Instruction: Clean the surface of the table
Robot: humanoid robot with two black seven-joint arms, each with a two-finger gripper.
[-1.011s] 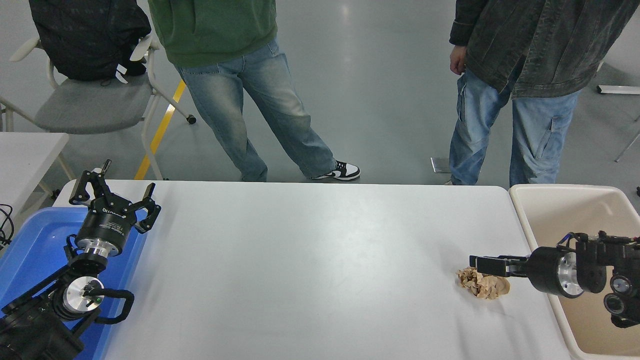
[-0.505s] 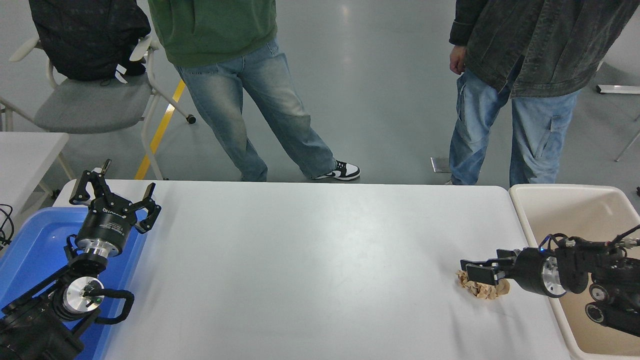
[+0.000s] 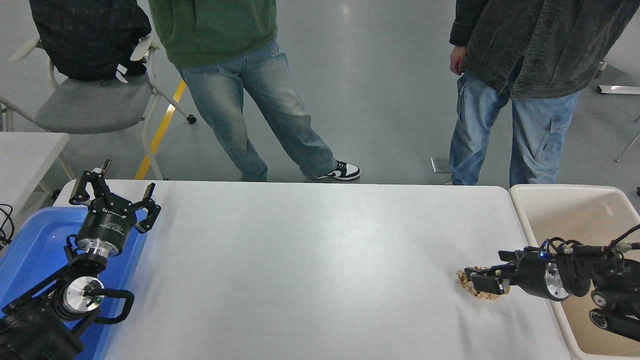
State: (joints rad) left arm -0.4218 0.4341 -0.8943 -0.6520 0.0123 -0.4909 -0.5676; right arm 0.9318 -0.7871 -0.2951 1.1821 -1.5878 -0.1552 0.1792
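The white table surface (image 3: pixel 310 260) fills the middle of the head view. A crumpled brown paper wad (image 3: pixel 464 281) lies on it near the right end. My right gripper (image 3: pixel 481 280) reaches in from the right edge and sits low over the wad, open, with a finger on either side and most of the paper hidden under it. My left gripper (image 3: pixel 114 196) is parked at the lower left, open and holding nothing.
A beige plastic bin (image 3: pixel 522 210) stands against the table's right end, under my right arm. A blue bin (image 3: pixel 30 245) sits below my left arm. Two people stand at the far side, and a chair (image 3: pixel 85 105) carries a dark backpack.
My right gripper has dropped from just above the paper wad down onto it, and its fingers are still open. The left arm has not moved.
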